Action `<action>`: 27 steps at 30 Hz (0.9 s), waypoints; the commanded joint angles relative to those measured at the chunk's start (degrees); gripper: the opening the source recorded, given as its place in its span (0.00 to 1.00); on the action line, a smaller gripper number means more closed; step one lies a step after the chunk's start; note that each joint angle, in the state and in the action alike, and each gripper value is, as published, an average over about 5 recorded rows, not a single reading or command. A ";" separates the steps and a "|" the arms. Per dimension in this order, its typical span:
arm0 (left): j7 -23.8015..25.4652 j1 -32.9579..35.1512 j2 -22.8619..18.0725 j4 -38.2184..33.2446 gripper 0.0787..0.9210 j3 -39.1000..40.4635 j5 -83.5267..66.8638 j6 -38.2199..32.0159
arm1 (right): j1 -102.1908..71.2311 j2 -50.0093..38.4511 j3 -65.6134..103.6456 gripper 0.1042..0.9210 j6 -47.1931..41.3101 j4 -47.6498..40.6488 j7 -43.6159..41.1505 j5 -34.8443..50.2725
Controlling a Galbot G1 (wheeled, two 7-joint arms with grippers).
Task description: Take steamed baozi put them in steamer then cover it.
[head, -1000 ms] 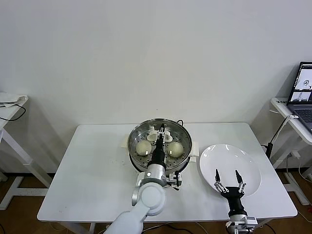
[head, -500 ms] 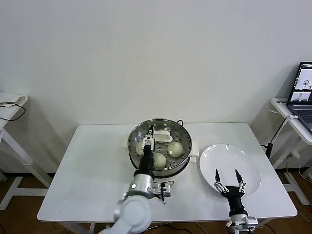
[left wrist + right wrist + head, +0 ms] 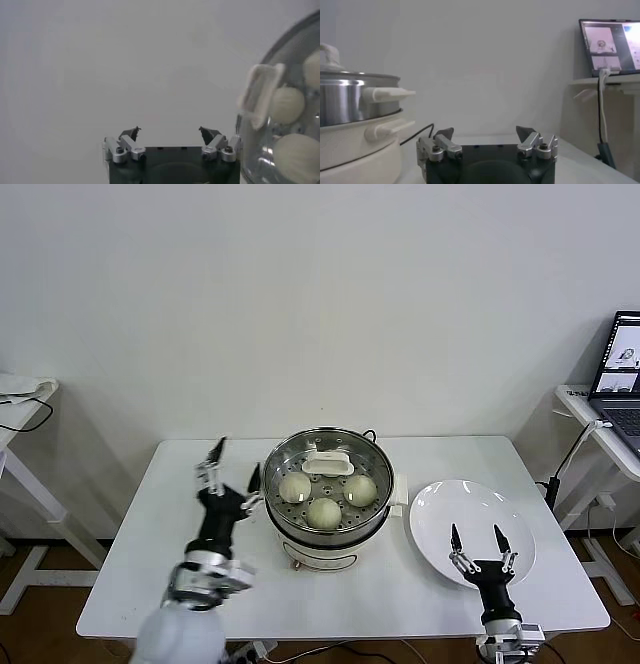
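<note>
The round stainless-steel steamer (image 3: 328, 484) sits mid-table, its clear glass cover (image 3: 327, 466) on top, apparently over 3 cream-white baozi (image 3: 324, 511). The left gripper (image 3: 233, 468) hovers beside it, fingers wide and empty. The right gripper (image 3: 479, 543) hangs open, empty, over the white plate (image 3: 472, 514).

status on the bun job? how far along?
Looks about finished. Three buns show in the steamer through the glass lid, which sits on it; a fourth cannot be made out. The plate holds no buns. Nothing in hand: the left gripper is beside the steamer with jaws open, the right gripper idle over the plate, jaws open.
</note>
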 commanded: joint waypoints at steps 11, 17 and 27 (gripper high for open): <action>1.15 14.16 -5.10 5.08 0.88 -19.75 -35.98 -18.25 | -1.31 -0.44 1.15 0.88 -3.93 9.23 0.61 0.23; 1.39 14.86 -5.34 5.67 0.88 -18.19 -35.07 -19.37 | -1.78 -0.07 1.06 0.88 -4.29 10.25 0.82 0.21; 1.57 15.70 -5.29 5.05 0.88 -17.31 -35.02 -19.77 | -2.95 0.31 0.78 0.88 -6.02 11.86 1.00 -0.70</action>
